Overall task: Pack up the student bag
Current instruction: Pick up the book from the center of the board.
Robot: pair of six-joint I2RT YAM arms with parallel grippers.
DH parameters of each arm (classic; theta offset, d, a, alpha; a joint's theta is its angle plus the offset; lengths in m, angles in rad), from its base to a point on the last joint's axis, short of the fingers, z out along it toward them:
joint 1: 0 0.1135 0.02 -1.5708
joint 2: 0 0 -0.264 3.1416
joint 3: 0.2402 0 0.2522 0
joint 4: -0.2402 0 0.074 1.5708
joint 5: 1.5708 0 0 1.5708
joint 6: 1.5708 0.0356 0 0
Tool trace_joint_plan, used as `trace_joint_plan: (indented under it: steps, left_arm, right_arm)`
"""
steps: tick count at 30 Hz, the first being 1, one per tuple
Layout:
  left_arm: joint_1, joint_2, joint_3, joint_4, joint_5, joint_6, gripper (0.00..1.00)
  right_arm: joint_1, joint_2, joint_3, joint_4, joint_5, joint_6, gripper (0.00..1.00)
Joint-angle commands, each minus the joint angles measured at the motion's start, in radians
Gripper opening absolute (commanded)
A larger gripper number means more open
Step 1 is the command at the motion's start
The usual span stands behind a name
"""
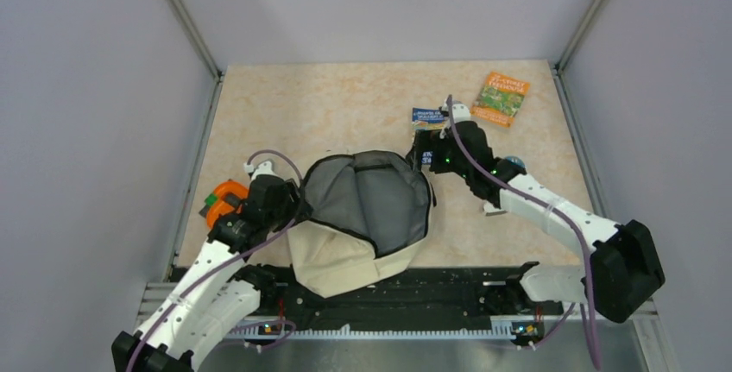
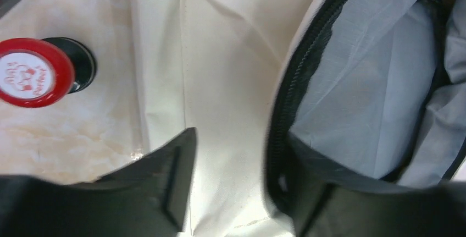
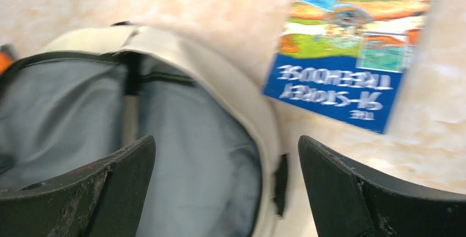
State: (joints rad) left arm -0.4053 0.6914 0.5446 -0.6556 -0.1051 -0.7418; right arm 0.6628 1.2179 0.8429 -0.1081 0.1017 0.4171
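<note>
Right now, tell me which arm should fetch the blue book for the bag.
Right. The right claw hangs open at the rim of the student bag, the blue book lying just beyond it. The left claw straddles the opposite rim, across the bag from that book.

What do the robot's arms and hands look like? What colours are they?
Both arms are white tubes with chunky black joints: the left arm and the right arm. A thin purple cable loops along each one. A tiny green light glows on the right arm. The left hand and right hand each have two flat black wedge-shaped fingers.
</note>
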Motion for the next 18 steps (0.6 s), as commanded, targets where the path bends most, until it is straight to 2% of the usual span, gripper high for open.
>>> trace_joint_plan:
  steps: [1, 6, 10, 14, 18]
  left_arm:
    - [0.003, -0.010, 0.113, -0.049, -0.080, 0.036, 0.68]
    - [0.004, -0.001, 0.238, -0.083, -0.166, 0.129, 0.83]
    - [0.003, 0.063, 0.370, -0.057, -0.171, 0.208, 0.87]
    - [0.003, 0.210, 0.480, 0.099, -0.004, 0.252, 0.87]
    - [0.003, 0.426, 0.554, 0.370, 0.248, 0.194, 0.87]
  right_arm:
    - [-0.139, 0.055, 0.079, -0.092, -0.047, -0.067, 0.99]
    - [-0.271, 0.113, 0.111, -0.083, -0.086, -0.097, 0.99]
    - [-0.338, 0.169, 0.132, -0.077, -0.097, -0.106, 0.99]
    - [-0.394, 0.220, 0.140, -0.032, -0.160, -0.104, 0.99]
    - [-0.431, 0.287, 0.164, -0.010, -0.205, -0.094, 0.99]
